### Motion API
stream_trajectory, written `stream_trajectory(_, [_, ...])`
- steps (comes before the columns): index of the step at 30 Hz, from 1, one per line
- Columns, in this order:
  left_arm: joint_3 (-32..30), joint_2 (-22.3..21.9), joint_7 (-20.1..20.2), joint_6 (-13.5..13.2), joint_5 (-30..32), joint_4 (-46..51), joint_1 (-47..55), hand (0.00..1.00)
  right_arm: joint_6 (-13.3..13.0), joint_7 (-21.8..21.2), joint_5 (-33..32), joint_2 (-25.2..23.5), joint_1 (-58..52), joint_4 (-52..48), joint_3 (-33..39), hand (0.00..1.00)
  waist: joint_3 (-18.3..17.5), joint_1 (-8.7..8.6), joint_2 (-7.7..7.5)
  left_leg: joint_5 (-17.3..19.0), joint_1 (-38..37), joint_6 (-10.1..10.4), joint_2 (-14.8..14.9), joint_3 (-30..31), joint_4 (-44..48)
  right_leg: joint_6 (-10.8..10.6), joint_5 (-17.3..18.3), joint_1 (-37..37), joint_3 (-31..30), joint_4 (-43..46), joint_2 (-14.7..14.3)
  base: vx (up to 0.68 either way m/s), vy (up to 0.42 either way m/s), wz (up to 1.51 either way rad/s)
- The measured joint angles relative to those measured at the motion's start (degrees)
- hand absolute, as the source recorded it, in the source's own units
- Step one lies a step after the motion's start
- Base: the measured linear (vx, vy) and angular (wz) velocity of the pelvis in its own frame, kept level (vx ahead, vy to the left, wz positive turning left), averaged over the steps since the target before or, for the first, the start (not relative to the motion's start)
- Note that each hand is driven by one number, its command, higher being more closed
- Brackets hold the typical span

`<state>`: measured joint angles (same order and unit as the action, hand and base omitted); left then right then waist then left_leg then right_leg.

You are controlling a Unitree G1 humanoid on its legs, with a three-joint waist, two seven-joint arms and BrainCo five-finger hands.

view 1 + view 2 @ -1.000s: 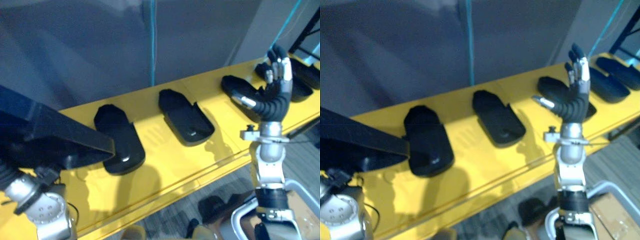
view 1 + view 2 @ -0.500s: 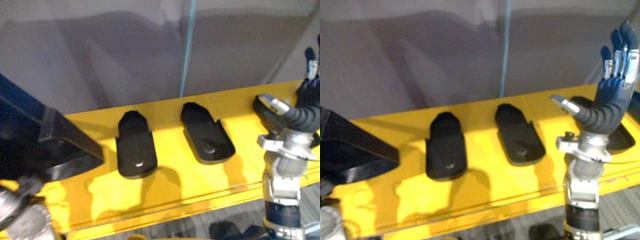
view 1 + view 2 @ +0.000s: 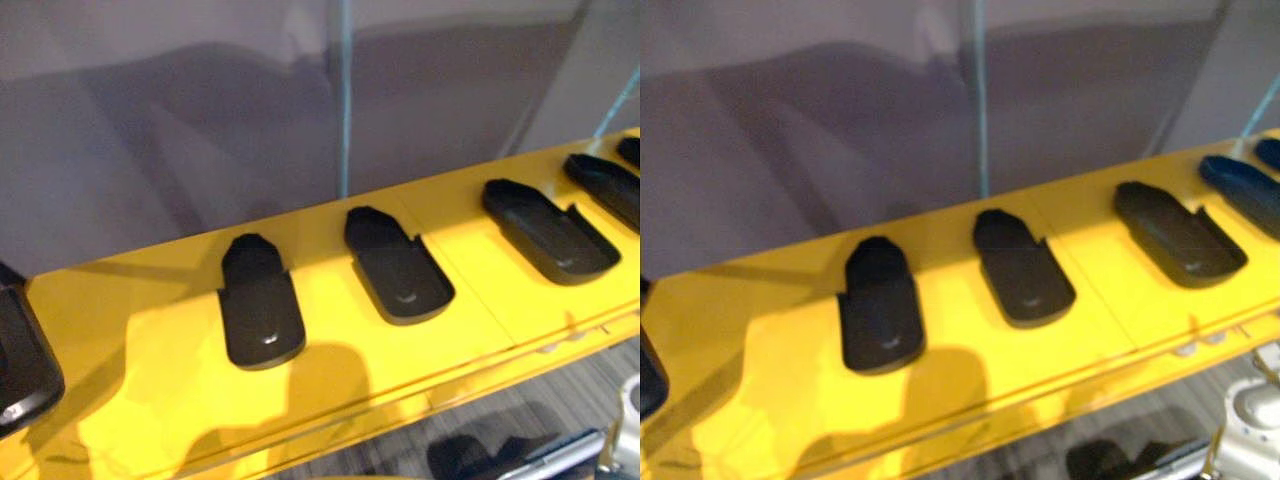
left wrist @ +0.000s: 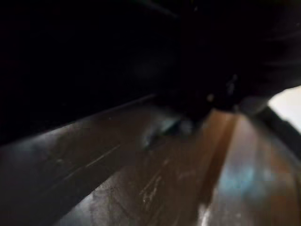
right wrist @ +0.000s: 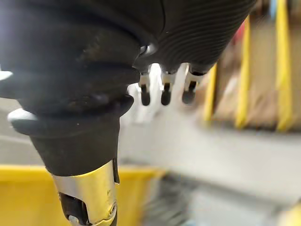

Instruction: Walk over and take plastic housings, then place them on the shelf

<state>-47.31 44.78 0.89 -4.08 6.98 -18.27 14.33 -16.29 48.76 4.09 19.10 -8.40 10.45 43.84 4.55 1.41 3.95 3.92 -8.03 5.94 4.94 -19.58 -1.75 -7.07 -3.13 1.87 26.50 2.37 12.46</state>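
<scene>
Several black plastic housings lie in a row on the yellow shelf point(image 3: 150, 380): one at left of centre point(image 3: 260, 312), one in the middle point(image 3: 398, 266), one to the right point(image 3: 548, 230), and more at the far right point(image 3: 606, 184). Another dark housing point(image 3: 22, 358) shows at the shelf's left edge, cut off by the view. In the right wrist view my right hand point(image 5: 94, 70) is open, its fingers point(image 5: 162, 92) straight and holding nothing, away from the shelf. The left wrist view shows my left hand's dark cover point(image 4: 254, 42) close over a dark housing point(image 4: 84, 61) and a brown scratched surface point(image 4: 155, 188).
A grey wall panel point(image 3: 200, 120) with a thin teal line point(image 3: 343, 100) rises behind the shelf. Grey carpet floor point(image 3: 560, 410) lies below the shelf's front edge. Yellow racks point(image 5: 244, 70) stand far off in the right wrist view.
The camera has shifted. My right hand, raised in front of the shelf before, has dropped out of the eye views. The large dark housing at the left now reaches in only at the edge.
</scene>
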Motion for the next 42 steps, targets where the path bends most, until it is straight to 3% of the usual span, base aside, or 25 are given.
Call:
stream_trajectory(3, [6.3, 4.8, 5.3, 2.1, -3.2, -8.7, -5.5, 1.00, 0.1, -0.2, -2.9, -0.6, -2.0, 12.3, -0.1, 0.00, -0.2, -2.00, 0.40, 0.0, -0.1, 0.0, 0.2, -1.4, -0.1, 0.2, -0.2, -0.4, -0.9, -0.2, -0.4, -0.01, -0.012, -0.21])
stream_trajectory(7, [13.4, 9.1, 12.2, 6.1, -4.1, -15.9, -12.3, 1.00, 0.0, -1.4, -4.5, -4.3, -4.4, 22.9, -0.1, 0.00, -0.2, -3.04, 0.44, 0.0, -0.2, 0.0, 0.8, -3.5, 0.1, 0.6, -0.5, -1.1, -2.4, -0.9, -1.5, -0.02, -0.030, -0.22])
stream_trajectory(12, [19.1, 13.8, 19.3, 10.1, 0.8, -22.0, -16.6, 1.00, 1.6, -1.9, -4.6, -5.9, -4.7, 30.1, -1.9, 0.00, -0.2, -3.59, 0.45, 0.0, -0.6, 0.0, 1.2, -5.3, 0.1, 0.8, -0.9, -1.3, -3.2, -1.3, -2.0, -0.02, -0.013, -0.10])
stream_trajectory(16, [21.3, 17.8, 22.8, 12.2, 4.2, -27.3, -20.2, 1.00, 1.8, -2.9, -6.8, -6.0, -3.9, 35.9, -1.8, 0.00, -0.2, -3.58, 0.34, 0.1, -0.9, 0.2, 1.6, -5.8, 0.1, 1.1, -1.4, -0.6, -3.3, -2.5, -2.6, -0.02, -0.009, -0.03])
stream_trajectory(19, [21.8, 19.9, 24.8, 13.1, 5.4, -30.9, -22.9, 1.00, 3.7, -4.4, -8.1, -6.0, -3.3, 39.8, -1.8, 0.00, -0.2, -3.60, 0.25, 0.2, -1.0, 0.3, 1.8, -5.9, 0.2, 1.1, -1.7, 0.0, -3.1, -3.3, -2.9, -0.01, -0.007, 0.02])
stream_trajectory(25, [23.8, 20.8, 25.1, 12.6, 11.4, -34.4, -23.5, 1.00, 5.5, -7.5, -10.6, -6.6, -1.5, 45.4, -1.8, 0.00, 0.0, -3.17, -0.17, 0.4, -1.0, 0.5, 2.1, -5.9, 0.3, 1.2, -1.8, 0.4, -3.0, -4.0, -3.4, 0.00, 0.000, 0.00])
stream_trajectory(30, [23.8, 20.4, 23.7, 12.6, 11.5, -35.1, -23.1, 1.00, 6.4, -8.7, -10.6, -7.6, -1.0, 46.4, -1.8, 0.00, 0.7, -2.11, -1.04, 0.5, -1.0, 0.7, 2.3, -5.8, 0.3, 1.2, -1.8, 0.5, -2.9, -4.1, -3.5, 0.00, 0.000, 0.00])
stream_trajectory(34, [23.8, 17.9, 20.7, 12.8, 11.3, -34.9, -20.0, 1.00, 8.1, -8.8, -10.6, -7.6, 0.3, 46.0, -2.0, 0.00, 1.6, -2.01, -1.22, 0.5, -0.9, 0.7, 2.2, -5.8, 0.4, 1.2, -1.8, 0.5, -2.9, -4.1, -3.5, 0.00, 0.000, 0.00])
stream_trajectory(38, [22.6, 12.7, 18.1, 12.7, 10.8, -33.3, -15.8, 1.00, 9.0, -9.8, -10.5, -7.4, -0.1, 44.9, -2.3, 0.00, 1.8, -1.45, -1.00, 0.5, -0.9, 0.7, 2.2, -5.7, 0.4, 1.2, -1.8, 0.7, -2.7, -4.4, -3.5, 0.00, 0.000, 0.01])
stream_trajectory(42, [22.6, 11.6, 17.1, 12.5, 10.9, -30.6, -14.0, 1.00, 9.1, -10.5, -10.1, -6.3, 0.1, 44.1, -2.4, 0.00, 2.4, -1.17, -0.54, 0.8, -1.0, 0.5, 2.2, -5.2, 0.6, 1.3, -1.7, 1.2, -2.1, -4.4, -3.4, -0.02, 0.002, 0.08])
